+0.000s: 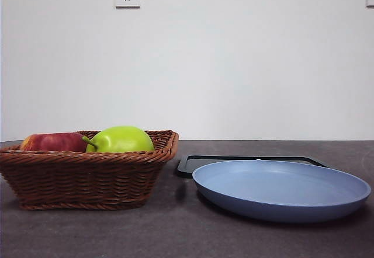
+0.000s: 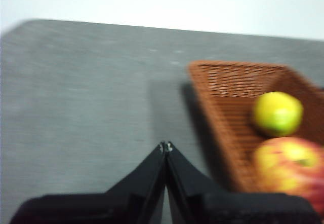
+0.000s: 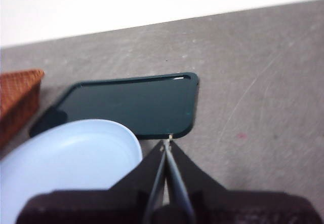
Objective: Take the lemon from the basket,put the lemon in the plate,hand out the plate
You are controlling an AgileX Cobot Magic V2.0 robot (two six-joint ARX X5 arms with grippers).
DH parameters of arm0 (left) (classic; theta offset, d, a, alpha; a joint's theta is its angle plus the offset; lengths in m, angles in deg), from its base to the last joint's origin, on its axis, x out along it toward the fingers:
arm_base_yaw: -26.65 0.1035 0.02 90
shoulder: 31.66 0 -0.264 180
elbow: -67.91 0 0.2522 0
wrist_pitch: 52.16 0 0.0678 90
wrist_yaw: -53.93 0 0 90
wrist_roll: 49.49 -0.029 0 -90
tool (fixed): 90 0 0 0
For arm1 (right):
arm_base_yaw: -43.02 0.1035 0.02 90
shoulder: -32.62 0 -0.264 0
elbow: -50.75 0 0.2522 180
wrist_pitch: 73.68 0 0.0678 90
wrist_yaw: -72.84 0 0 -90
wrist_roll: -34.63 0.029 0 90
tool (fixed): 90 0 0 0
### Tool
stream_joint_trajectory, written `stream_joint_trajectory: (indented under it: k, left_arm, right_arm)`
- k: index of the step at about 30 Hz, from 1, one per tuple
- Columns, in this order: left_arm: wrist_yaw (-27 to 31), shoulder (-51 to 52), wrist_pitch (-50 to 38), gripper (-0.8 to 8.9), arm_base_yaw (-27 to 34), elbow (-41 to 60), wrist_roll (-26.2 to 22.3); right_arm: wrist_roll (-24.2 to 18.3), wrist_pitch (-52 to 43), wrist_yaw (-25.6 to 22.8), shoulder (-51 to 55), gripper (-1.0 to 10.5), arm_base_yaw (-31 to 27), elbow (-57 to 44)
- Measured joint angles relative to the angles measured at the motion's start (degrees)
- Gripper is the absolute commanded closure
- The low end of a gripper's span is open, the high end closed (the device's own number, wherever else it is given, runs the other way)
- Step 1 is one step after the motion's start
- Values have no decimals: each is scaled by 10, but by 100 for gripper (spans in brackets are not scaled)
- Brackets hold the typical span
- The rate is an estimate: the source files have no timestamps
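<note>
small yellow-green lemon (image 2: 277,113) lies inside the brown woven wicker basket (image 1: 87,176), left of the empty matte blue round plate (image 1: 280,189). left gripper (image 2: 165,147) and right gripper (image 3: 166,144) hover above the table, each with jaws pressed together.

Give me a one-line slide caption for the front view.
Wicker basket holding a red apple and green fruit beside an empty blue plate.

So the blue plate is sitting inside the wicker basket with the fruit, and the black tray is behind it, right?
Not quite. The blue plate sits on the table beside the wicker basket, not inside it; the front view shows them apart. The rest holds: the basket holds the fruit, and the black tray lies behind the plate.
</note>
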Motion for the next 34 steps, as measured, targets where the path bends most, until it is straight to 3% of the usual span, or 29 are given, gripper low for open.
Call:
stream_joint_trajectory:
  k: [6, 14, 24, 27, 34]
  left_arm:
    - [-103, 0, -5, 806, 0, 0, 97]
    - [-128, -7, 11, 807, 0, -8, 155]
    - [-141, -132, 21, 807, 0, -143, 158]
    - [-166, -189, 22, 807, 0, -192, 139]
    - [-235, -329, 44, 807, -12, -303, 87]
  right_arm:
    - [109, -11, 2, 0, 938, 0, -3]
    - [162, 11, 35, -25, 941, 0, 22]
    - [165, 102, 47, -133, 941, 0, 169]
    - [146, 127, 47, -173, 941, 0, 220]
    - [91, 193, 97, -271, 941, 0, 329]
